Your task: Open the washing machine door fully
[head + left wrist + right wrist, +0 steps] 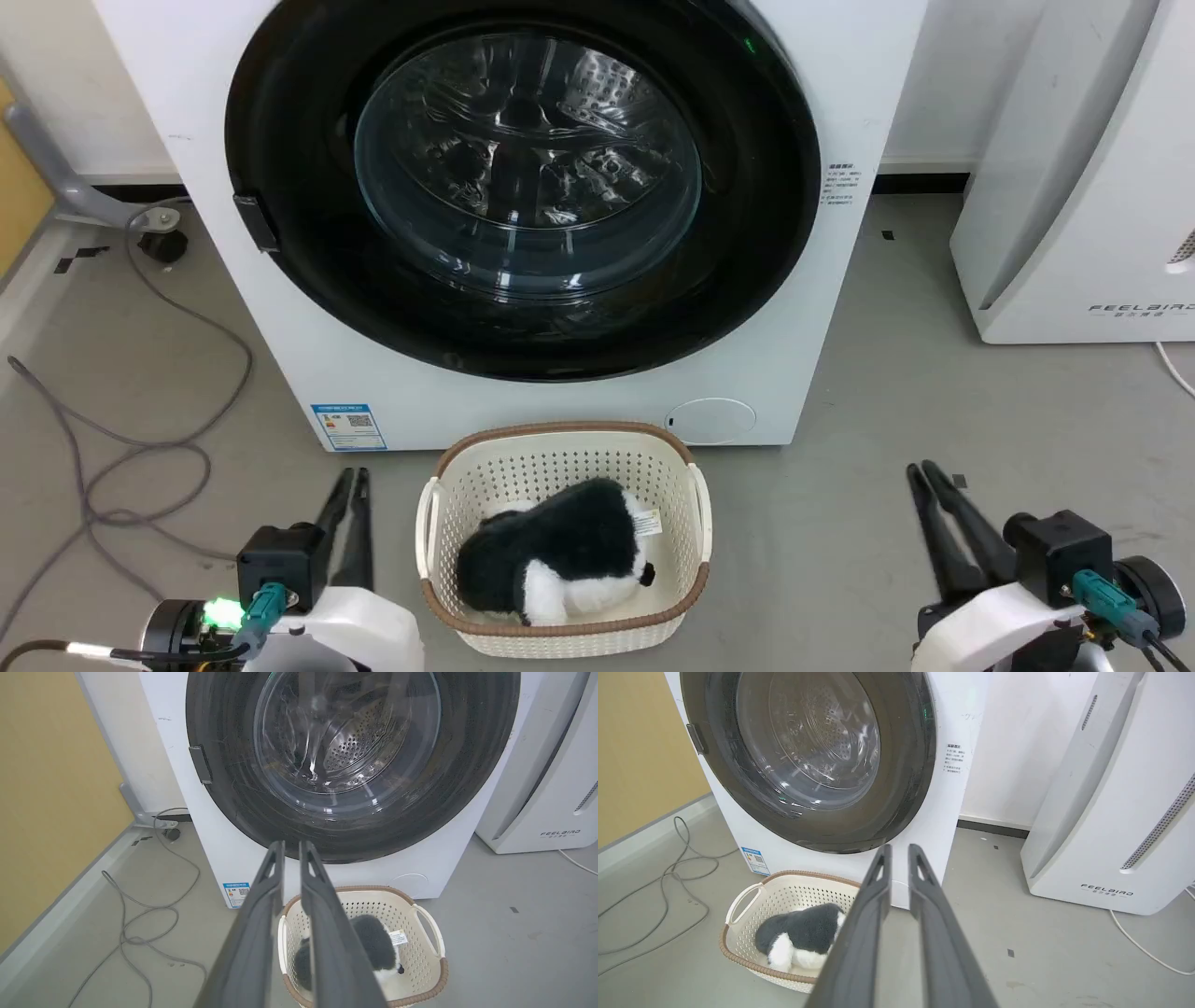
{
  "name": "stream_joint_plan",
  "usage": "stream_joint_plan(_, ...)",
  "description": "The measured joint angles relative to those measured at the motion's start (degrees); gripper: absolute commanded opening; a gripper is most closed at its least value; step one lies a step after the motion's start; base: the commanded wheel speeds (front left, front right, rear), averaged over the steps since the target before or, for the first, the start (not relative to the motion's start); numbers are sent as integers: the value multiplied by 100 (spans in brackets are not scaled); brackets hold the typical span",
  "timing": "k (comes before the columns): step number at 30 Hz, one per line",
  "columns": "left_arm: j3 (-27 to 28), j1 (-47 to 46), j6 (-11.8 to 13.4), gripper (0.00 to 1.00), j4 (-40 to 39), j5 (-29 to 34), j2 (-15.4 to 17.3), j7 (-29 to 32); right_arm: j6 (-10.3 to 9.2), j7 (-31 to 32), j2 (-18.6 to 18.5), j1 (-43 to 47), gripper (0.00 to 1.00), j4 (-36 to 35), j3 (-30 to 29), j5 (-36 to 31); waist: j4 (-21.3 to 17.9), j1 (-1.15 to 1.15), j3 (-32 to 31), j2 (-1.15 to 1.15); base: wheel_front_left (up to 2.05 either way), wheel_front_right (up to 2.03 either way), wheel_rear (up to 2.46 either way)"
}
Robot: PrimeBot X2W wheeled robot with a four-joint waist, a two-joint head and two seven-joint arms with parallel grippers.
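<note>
grey floor point(934, 392), white wall point(971, 75) at the back.

head view: washing machine point(840, 112) dead ahead. washing machine door point(527, 168) is shut, flush on the machine's front: black ring, clear bowl centre. latch tab point(256, 222) sits on the door's left edge. cream basket point(560, 437) is on the floor right in front of the machine, below the door, with a black-and-white plush toy point(560, 551) lying in it. left gripper point(355, 474) is low in front of the machine's left bottom corner, fingers together, nothing between them, clear of the door. right gripper point(922, 469) is in front of and just past the machine's right side, also closed up and empty. grey cable point(250, 359) loops on the floor left of the machine. white appliance point(1074, 187) stands to its right.

left wrist view: closed fingers point at the door's lower rim, apart from the machine. perforated drum point(359, 746) shows through the glass.

right wrist view: closed fingers point at the machine's lower right corner, not touching. door seen at an angle, shut.
</note>
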Motion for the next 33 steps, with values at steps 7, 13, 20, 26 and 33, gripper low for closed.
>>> stream_joint_plan(7,-13,2,26,100,14,-1,0,-10,0,-12,0,1,100,0,-30,58,0,0,8,0,0,0,0)
stream_joint_plan(13,-49,2,89,100,24,-1,0,-82,0,-69,0,1,100,1,-91,347,0,0,21,0,0,0,0)
stream_joint_plan(20,-74,-1,166,100,37,-2,0,-163,0,-172,0,-3,0,-1,-133,771,1,0,38,0,0,0,0)
stream_joint_plan(26,-87,-21,216,100,53,-2,-1,-240,0,-240,0,-81,0,70,-180,1394,12,0,77,0,0,0,0)
stream_joint_plan(33,-100,-119,269,100,53,-2,-1,-318,-1,-255,0,-428,0,387,-310,2681,34,0,187,0,0,0,0)
